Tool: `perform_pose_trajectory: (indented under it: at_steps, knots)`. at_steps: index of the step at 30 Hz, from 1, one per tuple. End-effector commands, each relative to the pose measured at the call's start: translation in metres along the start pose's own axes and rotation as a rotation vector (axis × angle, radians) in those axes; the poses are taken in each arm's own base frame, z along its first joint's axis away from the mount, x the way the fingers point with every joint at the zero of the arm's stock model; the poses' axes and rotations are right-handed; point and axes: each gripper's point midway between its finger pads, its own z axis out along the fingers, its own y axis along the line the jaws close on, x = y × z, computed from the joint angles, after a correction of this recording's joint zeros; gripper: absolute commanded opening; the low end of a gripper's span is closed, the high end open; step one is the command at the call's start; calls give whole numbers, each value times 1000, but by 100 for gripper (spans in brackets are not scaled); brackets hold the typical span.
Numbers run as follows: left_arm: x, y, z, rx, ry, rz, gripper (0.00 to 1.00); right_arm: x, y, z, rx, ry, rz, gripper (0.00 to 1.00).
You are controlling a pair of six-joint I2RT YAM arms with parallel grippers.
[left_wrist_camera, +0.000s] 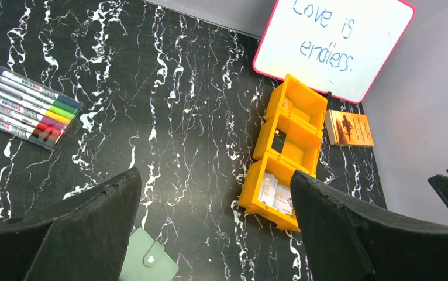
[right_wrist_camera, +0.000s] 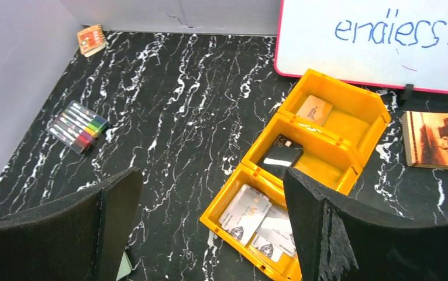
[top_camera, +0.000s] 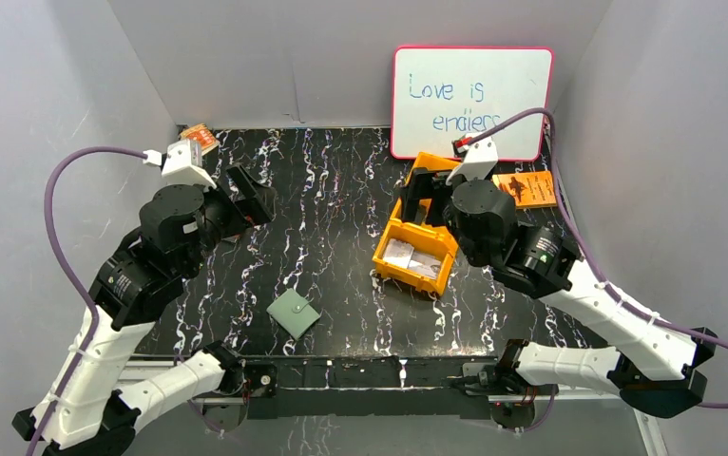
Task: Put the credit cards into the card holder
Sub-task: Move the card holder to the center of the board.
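The credit cards (top_camera: 412, 258) are pale grey-white and lie overlapping in the nearest compartment of an orange tray (top_camera: 384, 245). They also show in the left wrist view (left_wrist_camera: 276, 193) and the right wrist view (right_wrist_camera: 251, 213). The card holder (top_camera: 294, 313), a sage-green wallet snapped closed, lies flat on the table near the front; its corner shows in the left wrist view (left_wrist_camera: 148, 260). My left gripper (top_camera: 251, 199) is open and empty, held above the table's left side (left_wrist_camera: 216, 222). My right gripper (top_camera: 417, 195) is open and empty above the tray (right_wrist_camera: 210, 222).
The tray's middle compartment holds a black card (right_wrist_camera: 283, 155) and the far one a tan card (right_wrist_camera: 315, 109). A marker set (right_wrist_camera: 78, 126) lies at the left, a small orange packet (top_camera: 199, 140) at the back left, an orange booklet (top_camera: 526, 188) at the right, and a whiteboard (top_camera: 469, 100) at the back.
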Motion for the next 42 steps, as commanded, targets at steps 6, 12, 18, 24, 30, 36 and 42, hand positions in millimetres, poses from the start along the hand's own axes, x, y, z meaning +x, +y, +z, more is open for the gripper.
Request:
perform_pose_trajectory:
  at_steps: [6,12,18,24,30,36,42]
  knots:
    - [12,5,-6,23,11,-22,96,-28,20,-13,-126,-71,101,99]
    - [32,16,-11,47,6,-70,95,-17,28,-6,-126,12,44,99]
    - [59,52,-13,-57,3,-129,96,12,54,2,-233,109,-13,99]
    - [102,68,-11,-100,100,-182,95,80,99,11,-440,320,-72,97]
    - [141,88,-10,-188,178,-276,94,169,148,14,-517,528,-108,91]
    - [175,103,-12,-284,267,-357,91,242,190,23,-561,682,-88,85]
    - [201,104,-13,-298,347,-405,90,296,207,35,-551,787,-58,78]
